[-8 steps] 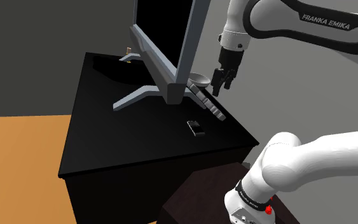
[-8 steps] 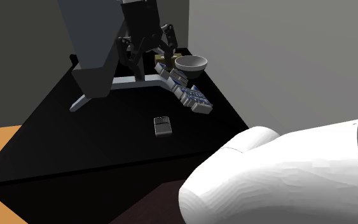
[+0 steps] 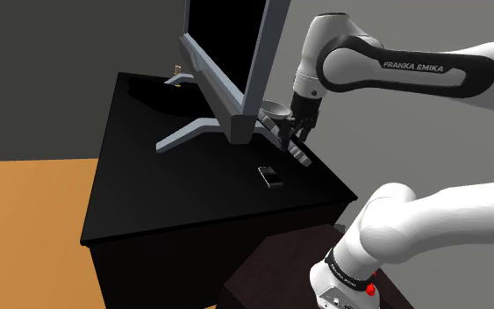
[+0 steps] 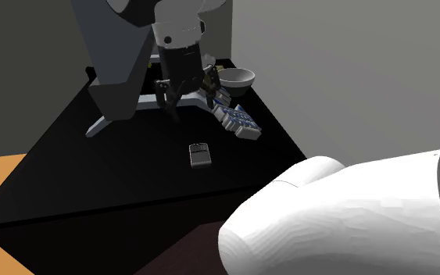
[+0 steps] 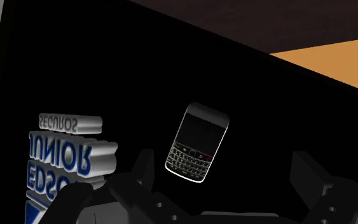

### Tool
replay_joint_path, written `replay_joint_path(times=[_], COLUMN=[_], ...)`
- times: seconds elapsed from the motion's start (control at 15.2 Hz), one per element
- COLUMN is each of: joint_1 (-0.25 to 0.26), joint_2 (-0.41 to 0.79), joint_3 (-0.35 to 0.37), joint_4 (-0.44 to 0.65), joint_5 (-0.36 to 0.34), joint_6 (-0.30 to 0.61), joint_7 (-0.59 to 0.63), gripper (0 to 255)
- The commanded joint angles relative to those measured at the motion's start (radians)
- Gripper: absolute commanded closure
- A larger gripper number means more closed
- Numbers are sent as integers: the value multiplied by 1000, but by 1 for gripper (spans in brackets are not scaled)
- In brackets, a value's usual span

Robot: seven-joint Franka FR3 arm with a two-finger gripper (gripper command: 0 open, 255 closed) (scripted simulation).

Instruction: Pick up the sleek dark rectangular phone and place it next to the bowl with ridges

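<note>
1. A black table (image 3: pixel 161 197) stands on an orange floor (image 3: pixel 25 237) in front of a grey wall (image 3: pixel 60 61).
2. A monitor (image 3: pixel 227 53) with a black screen stands on the table on a grey splayed foot (image 3: pixel 186 133).
3. A grey block of raised lettering (image 5: pixel 69 156) with blue faces lies on the table just beside the monitor's foot.
4. A small brown object (image 3: pixel 178 77), too small to identify, sits at the table's far edge.

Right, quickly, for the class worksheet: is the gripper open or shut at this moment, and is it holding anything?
Gripper: open, holding nothing; the dark keypad phone lies flat on the black table away from the spread fingers, untouched.
</note>
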State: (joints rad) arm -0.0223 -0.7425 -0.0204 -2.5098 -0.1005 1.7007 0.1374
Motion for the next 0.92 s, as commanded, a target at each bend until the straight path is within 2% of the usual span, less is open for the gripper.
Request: replay_joint_path(times=[0.0,0.59,0.86], joint_1=[-13,-79,-86], joint_2=[17,190,238], joint_3=[-5,-34,-39], joint_4=[-58,-248,-278], joint_5=[-1,-15,-21], joint_6=[91,512,594], joint_7=[29,149,158], gripper=[0,0,0])
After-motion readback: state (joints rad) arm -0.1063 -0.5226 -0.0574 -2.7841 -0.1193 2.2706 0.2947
